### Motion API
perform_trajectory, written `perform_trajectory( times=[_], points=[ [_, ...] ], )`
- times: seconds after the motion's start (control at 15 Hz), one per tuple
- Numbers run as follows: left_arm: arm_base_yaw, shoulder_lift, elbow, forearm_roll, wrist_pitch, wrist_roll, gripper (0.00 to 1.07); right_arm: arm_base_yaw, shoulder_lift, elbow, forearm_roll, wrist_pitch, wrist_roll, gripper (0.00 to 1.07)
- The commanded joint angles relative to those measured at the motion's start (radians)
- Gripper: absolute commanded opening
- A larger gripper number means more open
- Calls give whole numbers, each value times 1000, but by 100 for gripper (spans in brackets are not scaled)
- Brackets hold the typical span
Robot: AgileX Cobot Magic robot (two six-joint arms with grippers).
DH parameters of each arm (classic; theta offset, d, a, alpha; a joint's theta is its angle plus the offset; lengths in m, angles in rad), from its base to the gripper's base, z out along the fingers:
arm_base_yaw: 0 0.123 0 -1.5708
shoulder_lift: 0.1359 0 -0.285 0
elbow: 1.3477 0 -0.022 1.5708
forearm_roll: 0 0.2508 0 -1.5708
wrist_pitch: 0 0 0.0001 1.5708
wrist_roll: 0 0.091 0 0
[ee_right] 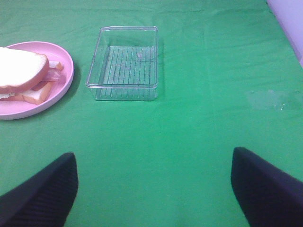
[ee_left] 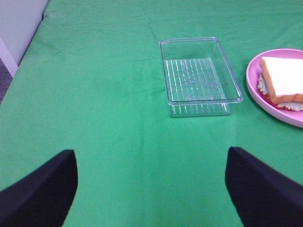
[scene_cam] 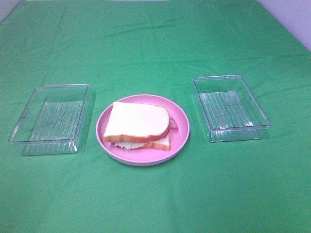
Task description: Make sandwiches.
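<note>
A pink round plastic plate (scene_cam: 106, 133) sits at the centre of the green cloth-covered table (scene_cam: 155, 199). On the plate lies the sandwich of white bread slices with orange-brown crust (scene_cam: 138, 121), its top slice shifted toward ten o'clock over the bottom slice, with fillings showing between them at the three o'clock and six o'clock edges. A clear rectangular plastic tray (scene_cam: 48, 121) stands at nine o'clock from the plate, just beside it but apart. A second clear rectangular plastic tray (scene_cam: 231, 108) stands at about two to three o'clock from the plate, also apart from its rim.
</note>
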Motion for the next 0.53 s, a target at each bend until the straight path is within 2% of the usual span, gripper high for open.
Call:
perform_trajectory(
  times=[0.07, 0.33, 0.47, 0.53],
  points=[
    [6, -22, 3, 1, -5, -2, 80, -7, -16, 2, 2, -10, -2, 82],
    [6, -22, 3, 26, -5, 3, 80, -7, -16, 2, 1, -10, -2, 82],
    [6, -22, 3, 26, -5, 45, 80, -7, -16, 2, 1, -10, -2, 82],
    [6, -22, 3, 24, -5, 49, 80, -7, -16, 2, 1, -10, -2, 82]
  ],
)
